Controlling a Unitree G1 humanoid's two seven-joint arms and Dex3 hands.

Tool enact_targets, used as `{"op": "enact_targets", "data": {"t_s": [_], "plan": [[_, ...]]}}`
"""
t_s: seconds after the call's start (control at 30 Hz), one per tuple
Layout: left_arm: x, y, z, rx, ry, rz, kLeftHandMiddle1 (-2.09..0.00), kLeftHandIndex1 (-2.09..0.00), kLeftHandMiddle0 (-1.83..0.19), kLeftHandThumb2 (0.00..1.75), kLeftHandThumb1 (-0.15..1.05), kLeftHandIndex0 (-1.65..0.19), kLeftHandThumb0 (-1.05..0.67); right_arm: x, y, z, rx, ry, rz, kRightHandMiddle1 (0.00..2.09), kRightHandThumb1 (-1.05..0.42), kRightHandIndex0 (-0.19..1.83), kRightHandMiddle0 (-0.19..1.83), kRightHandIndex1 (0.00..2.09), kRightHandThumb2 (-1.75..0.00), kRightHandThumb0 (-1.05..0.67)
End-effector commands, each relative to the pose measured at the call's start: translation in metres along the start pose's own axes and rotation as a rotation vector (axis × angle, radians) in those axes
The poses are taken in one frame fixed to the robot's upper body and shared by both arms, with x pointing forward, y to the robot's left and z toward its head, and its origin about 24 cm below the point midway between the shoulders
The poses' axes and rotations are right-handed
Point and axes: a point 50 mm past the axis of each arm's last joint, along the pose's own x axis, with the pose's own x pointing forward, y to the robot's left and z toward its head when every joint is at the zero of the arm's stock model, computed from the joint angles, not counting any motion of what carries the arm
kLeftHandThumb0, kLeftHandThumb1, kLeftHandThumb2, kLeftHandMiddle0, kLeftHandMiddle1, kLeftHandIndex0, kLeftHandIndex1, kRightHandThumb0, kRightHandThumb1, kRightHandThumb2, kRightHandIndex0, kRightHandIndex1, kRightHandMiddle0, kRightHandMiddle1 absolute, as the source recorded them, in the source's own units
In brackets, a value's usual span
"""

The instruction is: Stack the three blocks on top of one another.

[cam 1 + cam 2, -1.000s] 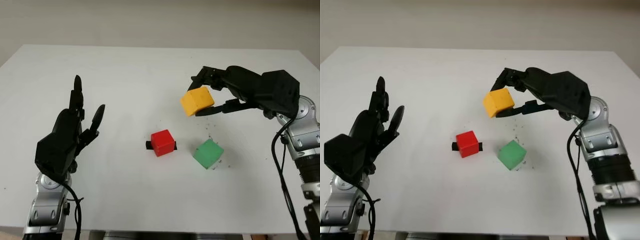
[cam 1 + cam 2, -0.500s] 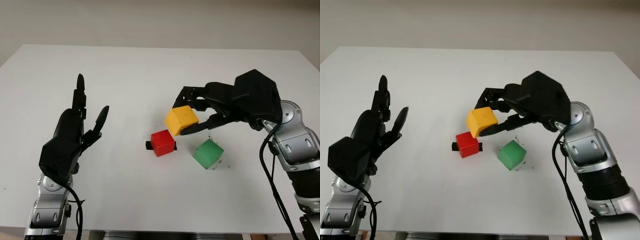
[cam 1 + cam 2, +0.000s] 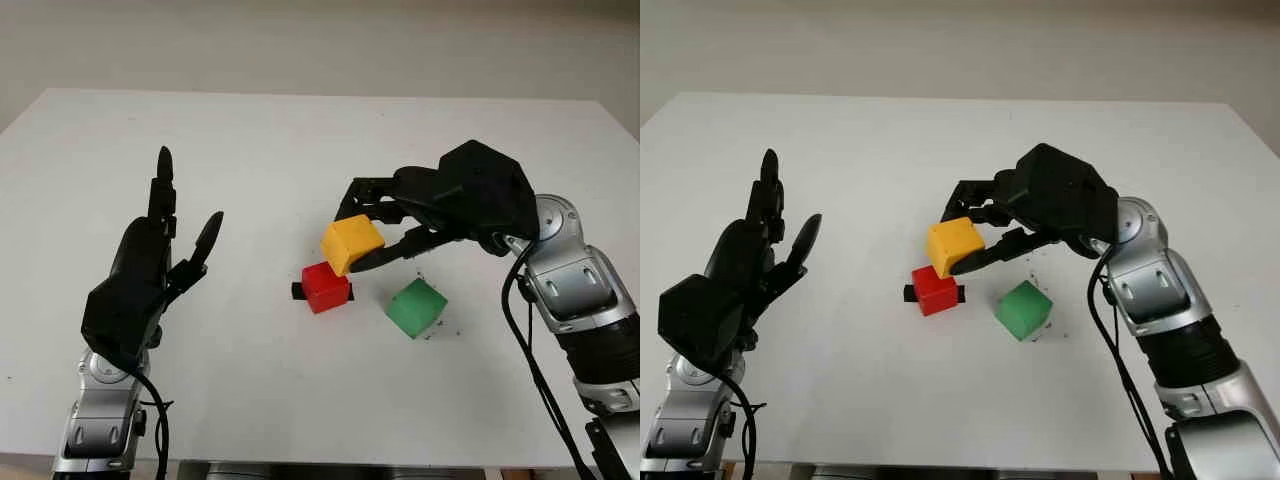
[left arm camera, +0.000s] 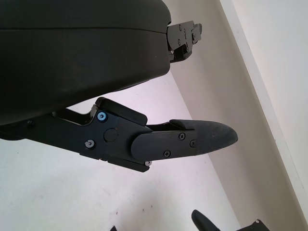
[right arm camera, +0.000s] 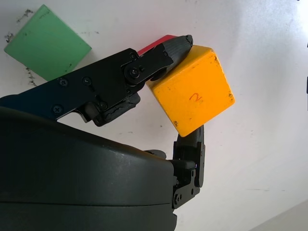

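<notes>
Because the yellow block (image 3: 352,243) must seat squarely, the right hand (image 3: 400,215) grasps it tilted just above the red block (image 3: 325,286), green block (image 3: 416,307) waiting nearby on the worktop (image 3: 300,130), while the left hand (image 3: 150,270) hovers released

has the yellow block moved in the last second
Yes. Held in the right hand, the yellow block has travelled left and toward the robot, from above the green block to just over the red block.
</notes>
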Motion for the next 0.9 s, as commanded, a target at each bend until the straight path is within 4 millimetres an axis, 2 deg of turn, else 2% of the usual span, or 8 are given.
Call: {"op": "enact_targets", "data": {"t_s": [0.0,0.37,0.6,0.87], "plan": [[-0.001,0.000,0.004,0.006,-0.012,0.004,-0.01,0.00,0.19,0.47,1.05,0.19,-0.70,0.001,-0.005,0.008,-0.023,-0.032,-0.019,1.70,-0.94,0.28,0.27,0.07,-0.05,-0.49],[-0.002,-0.001,0.006,-0.005,-0.002,0.015,-0.02,0.00,0.19,0.48,1.05,0.19,-0.69,0.006,0.003,0.009,-0.014,-0.042,0.008,1.71,-0.95,0.25,0.23,0.05,-0.06,-0.45],[-0.004,-0.003,0.005,-0.068,-0.006,0.007,0.00,0.00,0.19,0.64,1.05,0.19,-0.75,0.008,0.007,0.005,-0.013,-0.032,0.019,1.71,-0.94,0.27,0.25,0.06,-0.05,-0.46],[-0.005,-0.004,0.006,-0.067,0.008,0.015,-0.03,0.00,0.19,0.67,1.05,0.19,-0.79,0.015,0.013,-0.002,0.004,-0.029,0.027,1.72,-0.93,0.30,0.31,0.07,-0.05,-0.49]]}}
